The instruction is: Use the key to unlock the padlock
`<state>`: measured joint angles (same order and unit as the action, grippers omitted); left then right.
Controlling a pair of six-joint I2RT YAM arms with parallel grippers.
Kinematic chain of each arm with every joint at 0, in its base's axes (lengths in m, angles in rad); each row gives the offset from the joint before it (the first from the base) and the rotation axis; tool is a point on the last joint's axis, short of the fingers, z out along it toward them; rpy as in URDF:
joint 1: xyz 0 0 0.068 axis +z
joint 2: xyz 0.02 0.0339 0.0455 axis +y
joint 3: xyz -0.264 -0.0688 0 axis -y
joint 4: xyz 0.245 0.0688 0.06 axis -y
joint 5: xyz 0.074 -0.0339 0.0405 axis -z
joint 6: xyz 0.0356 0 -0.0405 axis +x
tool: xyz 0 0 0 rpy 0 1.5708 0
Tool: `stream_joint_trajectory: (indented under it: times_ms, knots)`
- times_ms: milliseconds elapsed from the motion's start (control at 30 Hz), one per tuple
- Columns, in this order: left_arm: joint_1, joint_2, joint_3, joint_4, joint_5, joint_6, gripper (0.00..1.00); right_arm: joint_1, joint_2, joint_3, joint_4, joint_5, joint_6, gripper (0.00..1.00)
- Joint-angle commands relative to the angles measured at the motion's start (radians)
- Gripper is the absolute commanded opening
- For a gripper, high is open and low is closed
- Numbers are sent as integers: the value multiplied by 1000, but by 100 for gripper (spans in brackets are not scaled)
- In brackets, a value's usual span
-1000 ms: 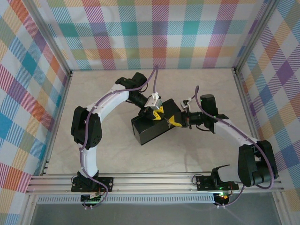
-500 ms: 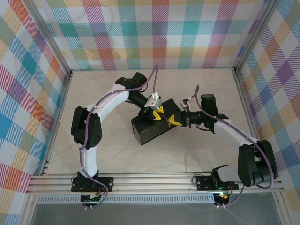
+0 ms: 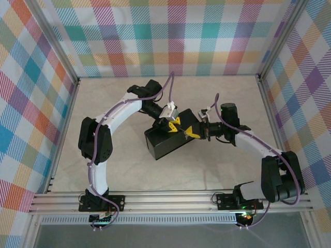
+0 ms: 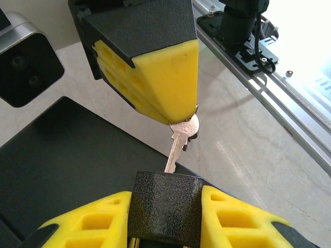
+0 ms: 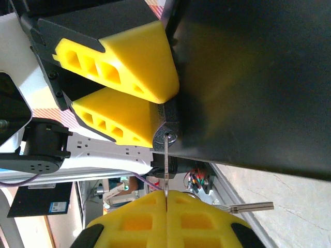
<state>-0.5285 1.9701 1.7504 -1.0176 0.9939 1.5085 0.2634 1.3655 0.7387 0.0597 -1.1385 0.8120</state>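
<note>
1. Both things are already picked up. The left gripper (image 5: 166, 111) pinches the padlock (image 4: 165, 204) between its yellow fingers, just above the edge of the black box (image 4: 67, 155)
2. The right gripper (image 5: 166, 199) has its fingers pressed together on the bow of the key (image 4: 178, 144), blade pointing at the lock
3. The key is lined up, and its tip meets the round keyway on the padlock's end face. It looks to have gone in a little way, but much of the blade is bare, so I judge it not fully seated
4. Left to do: push the key home, turn it, and get the shackle to spring
5. The shackle is hidden behind the fingers, so I cannot tell whether the lock has opened; most likely it has not
</note>
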Motion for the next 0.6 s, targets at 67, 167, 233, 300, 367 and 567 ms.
stream_joint_trajectory:
  times_ms: [67, 167, 233, 300, 367, 567]
  knots:
    - [-20, 7, -20, -35, 3, 19, 29, 26, 30, 53, 89, 25, 63, 0]
    - [-21, 5, -22, -20, 4, 0, 29, 34, 35, 60, 81, 41, 79, 0]
    - [-21, 7, -22, -19, -1, -1, 29, 34, 35, 56, 89, 53, 92, 0]
    - [-21, 8, -23, -22, 3, 0, 29, 34, 38, 57, 98, 72, 119, 0]
    - [-22, 7, -25, -21, 13, -1, 29, 34, 48, 65, 129, 85, 169, 0]
    - [-36, 3, -25, -18, 3, -4, 29, 79, 61, 137, 116, 118, 190, 0]
